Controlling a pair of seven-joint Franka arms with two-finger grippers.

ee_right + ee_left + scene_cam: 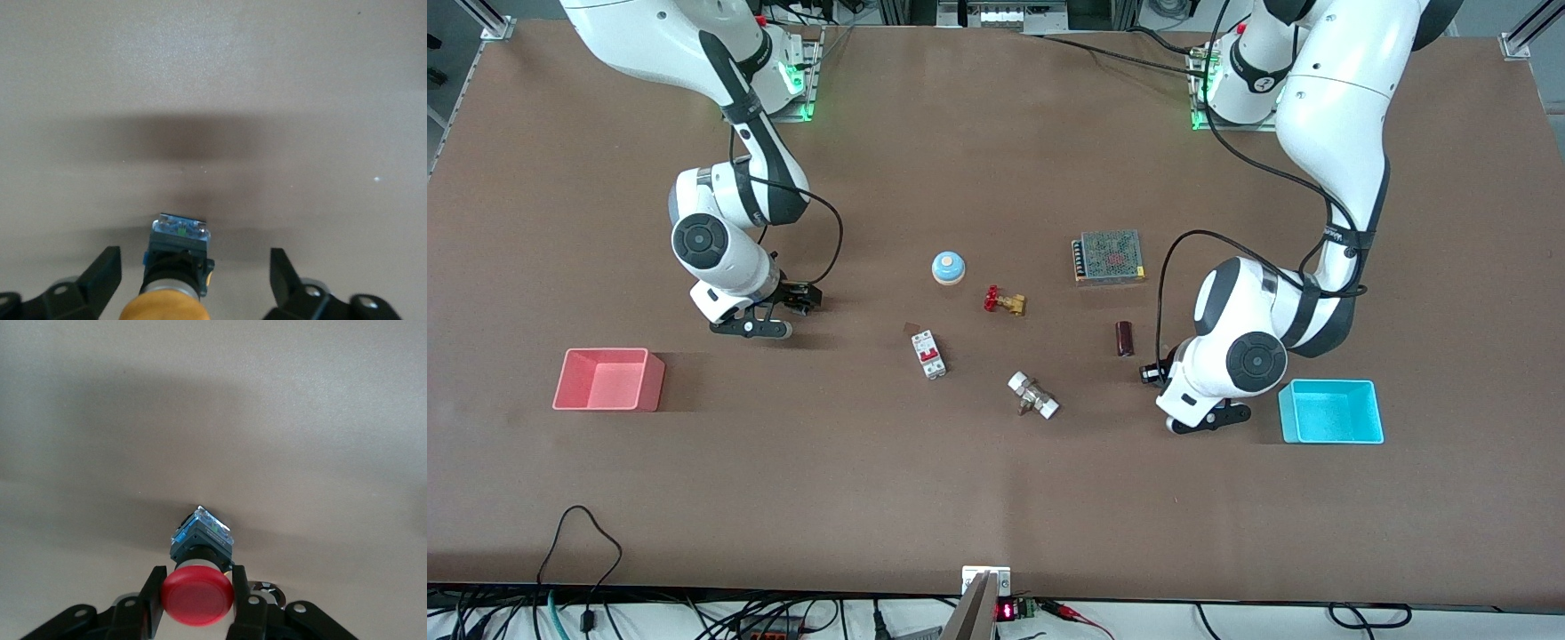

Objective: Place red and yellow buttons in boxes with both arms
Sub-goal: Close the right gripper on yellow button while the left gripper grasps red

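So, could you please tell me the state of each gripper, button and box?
Left gripper: shut on red button.
Red button: held by its cap.
Right gripper: open around yellow button.
Yellow button: between the fingers, not gripped.
Pink box: empty.
Cyan box: empty.

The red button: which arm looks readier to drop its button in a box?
Probably the left. Its claw is shut on the red button, close beside the cyan box. The right claw stands open around the yellow button, not yet gripping.
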